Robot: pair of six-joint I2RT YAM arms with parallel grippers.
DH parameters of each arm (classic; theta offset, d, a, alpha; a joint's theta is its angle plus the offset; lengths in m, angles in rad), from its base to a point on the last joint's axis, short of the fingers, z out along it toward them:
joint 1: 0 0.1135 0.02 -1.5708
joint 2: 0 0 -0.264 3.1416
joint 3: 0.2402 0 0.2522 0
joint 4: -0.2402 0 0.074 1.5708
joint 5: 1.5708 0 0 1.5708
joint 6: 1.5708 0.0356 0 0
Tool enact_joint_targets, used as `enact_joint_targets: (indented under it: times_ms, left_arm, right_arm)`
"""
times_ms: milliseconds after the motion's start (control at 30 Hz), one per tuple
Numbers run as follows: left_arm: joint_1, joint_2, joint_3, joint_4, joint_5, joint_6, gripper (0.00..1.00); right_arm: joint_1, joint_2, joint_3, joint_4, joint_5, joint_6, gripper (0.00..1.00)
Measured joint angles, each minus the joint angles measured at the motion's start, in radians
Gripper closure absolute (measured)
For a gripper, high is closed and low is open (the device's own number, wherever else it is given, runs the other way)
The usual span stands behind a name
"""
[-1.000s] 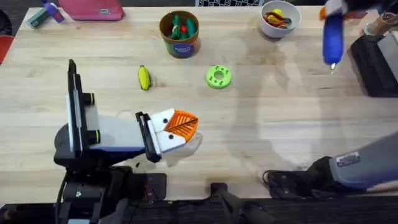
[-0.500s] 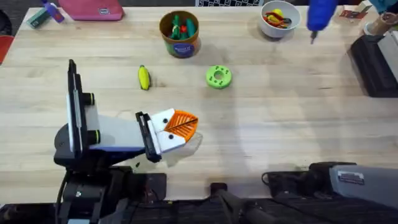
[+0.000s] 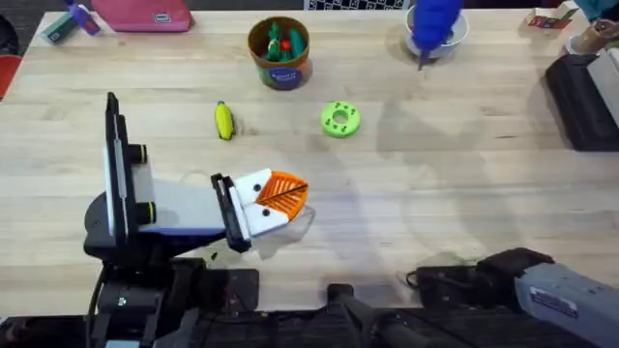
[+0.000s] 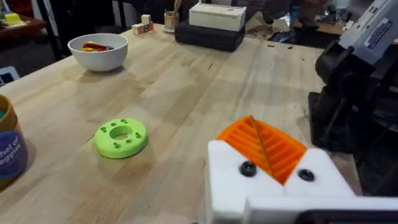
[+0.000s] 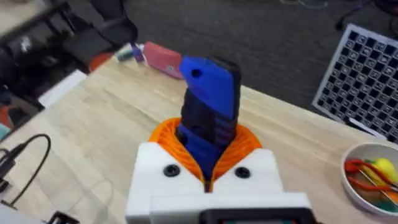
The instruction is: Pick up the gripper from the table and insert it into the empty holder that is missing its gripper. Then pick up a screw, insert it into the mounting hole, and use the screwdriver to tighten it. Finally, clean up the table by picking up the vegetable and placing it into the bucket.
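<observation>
While the right fingers (image 5: 208, 180) clamp the screwdriver (image 5: 208, 118) high over the worktop's (image 3: 464, 193) far side, left fingers (image 4: 264, 152) rest closed, empty; tightening stage, next needs tip-to-screw alignment

The left arm's pincer (image 4: 273, 163), white with orange ribbed pads (image 4: 264, 144) pressed together, sits over the light wooden table (image 4: 205, 81). At its 9 o'clock lies a round green plastic disc with holes (image 4: 120, 137). At 10 o'clock, well apart, a white round bowl (image 4: 97, 51) holds red and yellow pieces. At 12 o'clock a white box sits on a black case (image 4: 208, 34). A dark arm base (image 4: 354, 93) stands at 2 o'clock.
</observation>
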Motion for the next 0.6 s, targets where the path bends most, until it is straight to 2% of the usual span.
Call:
enact_joint_targets:
  times_ms: [233,333,433,600]
  left_arm:
    - [0.000,0.000,0.000,0.000,0.000,0.000,0.994]
    - [0.000,0.000,0.000,0.000,0.000,0.000,0.994]
    - [0.000,0.000,0.000,0.000,0.000,0.000,0.994]
    - [0.000,0.000,0.000,0.000,0.000,0.000,0.994]
  right_arm:
    - [0.068,-0.120,-0.333,0.420,-0.003,0.158,0.978]
    - [0.104,-0.134,-0.443,0.631,-0.048,0.207,0.978]
    - [0.136,-0.130,-0.506,0.783,-0.128,0.233,0.978]
    - [0.195,-0.088,-0.520,0.943,-0.277,0.252,0.978]
